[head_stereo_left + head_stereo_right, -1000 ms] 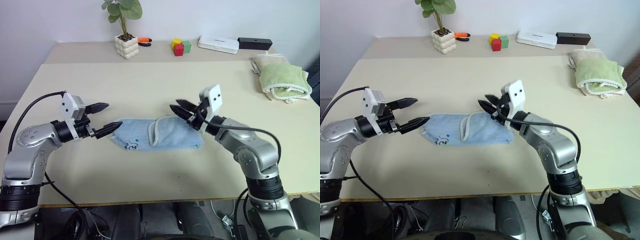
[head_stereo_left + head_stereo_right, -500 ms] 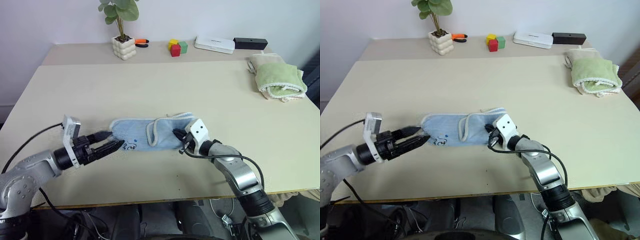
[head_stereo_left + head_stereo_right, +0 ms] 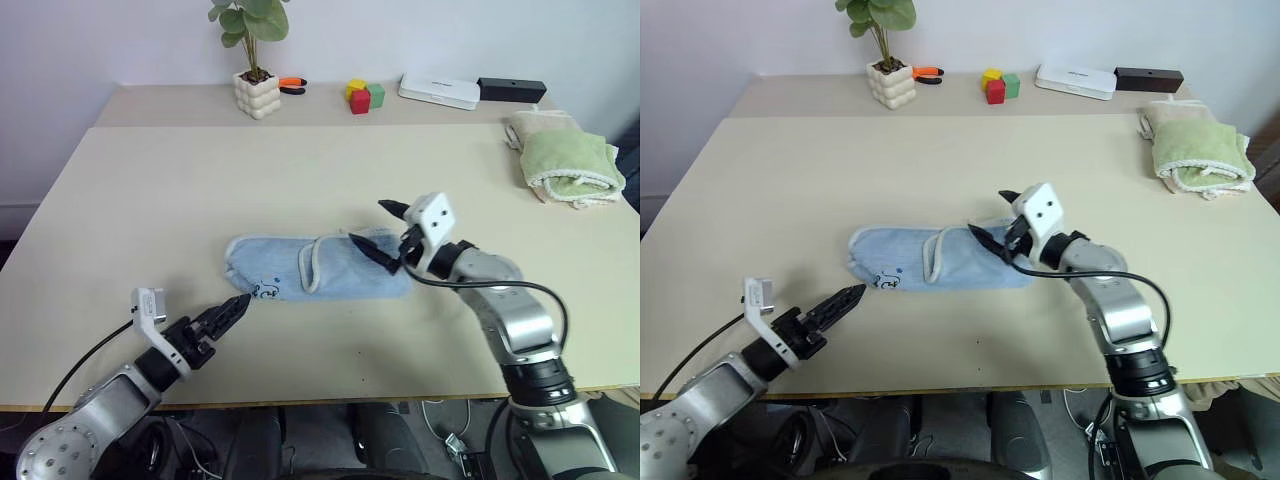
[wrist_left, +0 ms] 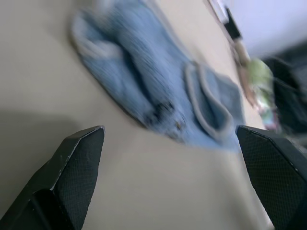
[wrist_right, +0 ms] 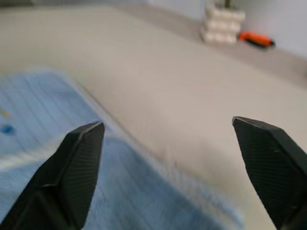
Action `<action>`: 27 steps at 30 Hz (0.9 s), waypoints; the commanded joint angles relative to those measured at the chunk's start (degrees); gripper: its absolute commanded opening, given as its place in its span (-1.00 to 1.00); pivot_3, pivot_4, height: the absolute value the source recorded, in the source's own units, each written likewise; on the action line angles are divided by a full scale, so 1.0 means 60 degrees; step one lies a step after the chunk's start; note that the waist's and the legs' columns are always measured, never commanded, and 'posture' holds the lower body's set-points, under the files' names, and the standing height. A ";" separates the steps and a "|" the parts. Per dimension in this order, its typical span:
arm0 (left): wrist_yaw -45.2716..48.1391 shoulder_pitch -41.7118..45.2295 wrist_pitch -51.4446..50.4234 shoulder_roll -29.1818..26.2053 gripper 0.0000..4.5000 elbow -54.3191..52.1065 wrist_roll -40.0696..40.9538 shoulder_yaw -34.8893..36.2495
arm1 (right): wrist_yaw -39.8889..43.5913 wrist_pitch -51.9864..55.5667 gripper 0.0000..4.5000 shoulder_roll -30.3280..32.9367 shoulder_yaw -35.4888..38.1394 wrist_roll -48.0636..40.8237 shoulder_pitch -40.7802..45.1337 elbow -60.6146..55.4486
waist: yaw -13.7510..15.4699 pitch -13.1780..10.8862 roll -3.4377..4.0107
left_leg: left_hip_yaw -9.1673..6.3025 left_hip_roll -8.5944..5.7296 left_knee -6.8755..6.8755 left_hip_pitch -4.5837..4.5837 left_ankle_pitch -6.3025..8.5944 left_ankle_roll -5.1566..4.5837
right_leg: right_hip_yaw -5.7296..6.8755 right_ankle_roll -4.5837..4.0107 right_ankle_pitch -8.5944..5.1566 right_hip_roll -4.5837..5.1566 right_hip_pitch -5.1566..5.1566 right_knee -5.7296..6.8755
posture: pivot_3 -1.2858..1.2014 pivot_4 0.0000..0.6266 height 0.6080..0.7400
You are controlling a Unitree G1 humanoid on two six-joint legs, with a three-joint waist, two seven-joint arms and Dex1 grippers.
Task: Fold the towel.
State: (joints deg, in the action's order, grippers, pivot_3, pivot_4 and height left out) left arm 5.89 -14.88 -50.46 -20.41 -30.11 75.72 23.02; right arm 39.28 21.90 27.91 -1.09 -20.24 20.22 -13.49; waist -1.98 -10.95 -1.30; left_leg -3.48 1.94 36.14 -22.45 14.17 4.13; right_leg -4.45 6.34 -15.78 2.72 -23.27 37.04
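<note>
From my head I see the towel (image 3: 315, 266) lying folded lengthwise in the middle of the surface (image 3: 300, 170), its pale-edged flap doubled back on top. My right hand (image 3: 382, 232) hangs over the towel's right end, fingers spread, nothing in them. My left hand (image 3: 228, 312) sits low near the front edge, just short of the towel's left corner with the dark mark.

Along the back stand a potted plant (image 3: 253, 60), an orange tool (image 3: 290, 83), coloured blocks (image 3: 364, 95), a white box (image 3: 438, 90) and a black bar (image 3: 510, 89); a green towel (image 3: 570, 165) lies far right, well apart.

My left wrist camera shows both left fingers (image 4: 72, 172) wide apart, the towel ahead between them, not touched.

My right wrist camera shows its fingers (image 5: 79, 163) wide apart too, blue cloth under them and the plant pot far ahead.

Half a second ago my right hand was pinched shut down at the towel's edge; now it is up and spread. My left has dropped back toward me.
</note>
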 commanded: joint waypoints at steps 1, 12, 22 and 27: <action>-0.0752 0.0288 0.0420 0.0272 1.00 -0.0098 -0.0173 -0.0263 | 0.1315 0.0792 0.97 0.1027 0.0792 -0.1451 -0.0152 -0.1248 | 0.0004 0.0000 0.0000 | 0.0000 0.0000 0.0000 0.0001 0.0000 0.0000 | 0.0000 0.0000 0.0000 -0.0001 0.0001 -0.0001 | 0.03 -0.52 1.00; -0.1622 0.1889 0.0433 0.1032 1.00 0.1722 0.0127 -0.1034 | 0.1508 0.1550 0.97 0.1886 0.1045 -0.2120 0.0102 -0.1858 | 0.0029 0.0012 0.0013 | -0.0001 -0.0008 0.0004 0.0008 0.0000 0.0000 | -0.0002 -0.0004 -0.0001 -0.0001 0.0012 -0.0007 | 0.03 -0.52 1.00; -0.2021 0.2771 0.0466 0.1384 -0.11 0.2387 0.0635 -0.1058 | 0.1095 0.1124 1.00 0.1918 0.1094 -0.1507 0.0179 -0.1383 | 0.0203 0.0016 0.0018 | 0.0000 -0.0016 0.0006 0.0003 0.0000 0.0000 | -0.0003 -0.0002 -0.0001 0.0006 0.0018 -0.0021 | 0.03 -0.52 1.00; -0.2100 0.2809 0.0587 0.1366 -0.98 0.2328 0.1189 -0.0714 | 0.1181 0.1059 1.00 0.2044 0.1144 -0.1434 0.0010 -0.1321 | 0.0193 0.0017 0.0020 | -0.0001 -0.0015 0.0003 0.0004 0.0000 0.0000 | -0.0002 -0.0001 0.0000 0.0005 0.0015 -0.0019 | 0.03 -0.52 1.00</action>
State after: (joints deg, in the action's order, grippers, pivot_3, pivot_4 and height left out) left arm -6.71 2.06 -47.73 -11.88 -15.39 81.16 17.44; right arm 46.16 29.40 39.40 3.87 -28.82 20.39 -20.69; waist -0.82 -10.85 -1.18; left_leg -3.49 1.86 36.16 -22.42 14.17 4.14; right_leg -4.47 6.33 -15.78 2.74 -23.18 36.93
